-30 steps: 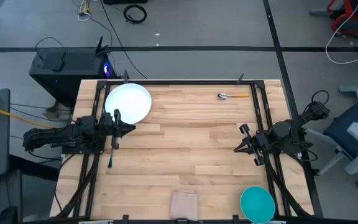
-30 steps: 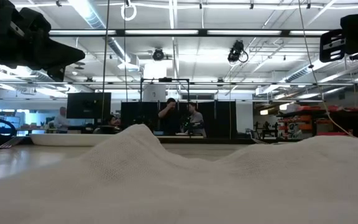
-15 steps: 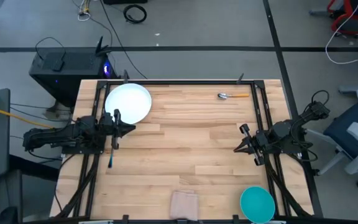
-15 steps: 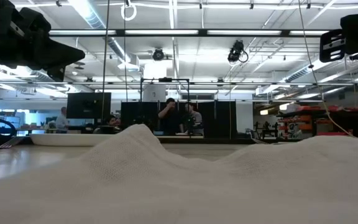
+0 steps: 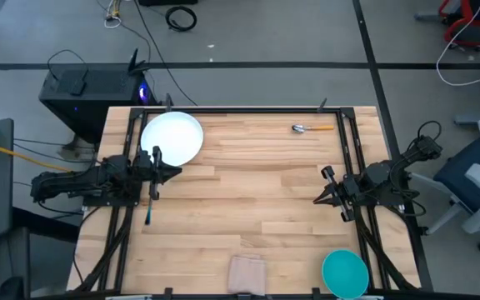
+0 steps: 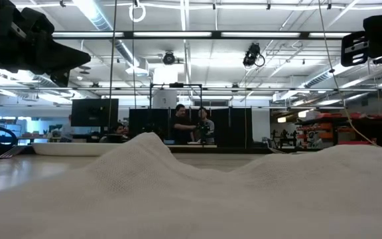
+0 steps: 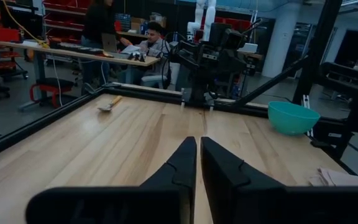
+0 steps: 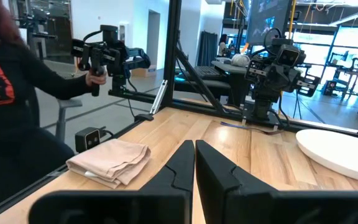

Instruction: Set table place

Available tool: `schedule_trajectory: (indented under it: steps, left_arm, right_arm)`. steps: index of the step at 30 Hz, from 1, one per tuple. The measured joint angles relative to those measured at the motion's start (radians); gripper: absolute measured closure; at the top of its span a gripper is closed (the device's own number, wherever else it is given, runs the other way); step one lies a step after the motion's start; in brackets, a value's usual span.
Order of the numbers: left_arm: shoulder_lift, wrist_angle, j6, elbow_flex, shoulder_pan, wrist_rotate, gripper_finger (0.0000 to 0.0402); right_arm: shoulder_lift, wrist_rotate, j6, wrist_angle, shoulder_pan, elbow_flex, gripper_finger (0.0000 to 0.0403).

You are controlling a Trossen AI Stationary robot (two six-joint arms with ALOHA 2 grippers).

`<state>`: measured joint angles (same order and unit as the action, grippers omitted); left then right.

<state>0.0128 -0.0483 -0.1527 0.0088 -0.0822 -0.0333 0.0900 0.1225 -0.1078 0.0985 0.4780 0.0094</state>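
Note:
The white plate (image 5: 172, 138) lies flat at the table's far left corner, and its rim shows in the right wrist view (image 8: 344, 151). The orange-handled spoon (image 5: 313, 128) lies near the far right edge. The blue-handled fork (image 5: 149, 208) lies by the left rail, under the left arm. The teal bowl (image 5: 345, 272) stands upright at the near right corner (image 7: 293, 117). My left gripper (image 5: 177, 172) hovers shut just near of the plate, pointing right (image 7: 197, 140). My right gripper (image 5: 317, 198) hovers shut at the right side, pointing left (image 8: 194, 144). Neither touches anything.
A folded beige cloth (image 5: 247, 273) lies at the near edge's middle and fills the low view's foreground (image 6: 191, 192). Black rails (image 5: 123, 217) run along both sides. Bare wood (image 5: 248, 192) spans the table's middle. A person (image 8: 11, 106) sits beyond the near edge, holding a hand-held device.

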Motion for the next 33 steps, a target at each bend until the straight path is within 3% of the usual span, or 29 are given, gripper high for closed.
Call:
schedule_trajectory:
  steps: [6, 22, 33]
  left_arm:
    - [0.0, 0.008, 0.005, 0.0, 0.0, 0.0, 0.0395]
    - [0.0, 0.012, -0.02, 0.0, 0.001, 0.001, 0.0388]
    - [0.0, 0.013, -0.001, 0.0, 0.001, 0.001, 0.0393]
  right_arm:
    - [0.0, 0.0, 0.0, 0.0, 0.0, 0.0, 0.038]
    - [0.0, 0.0, 0.004, 0.002, 0.0, 0.0, 0.038]
    - [0.0, -0.034, 0.187, 0.068, 0.0, 0.0, 0.038]
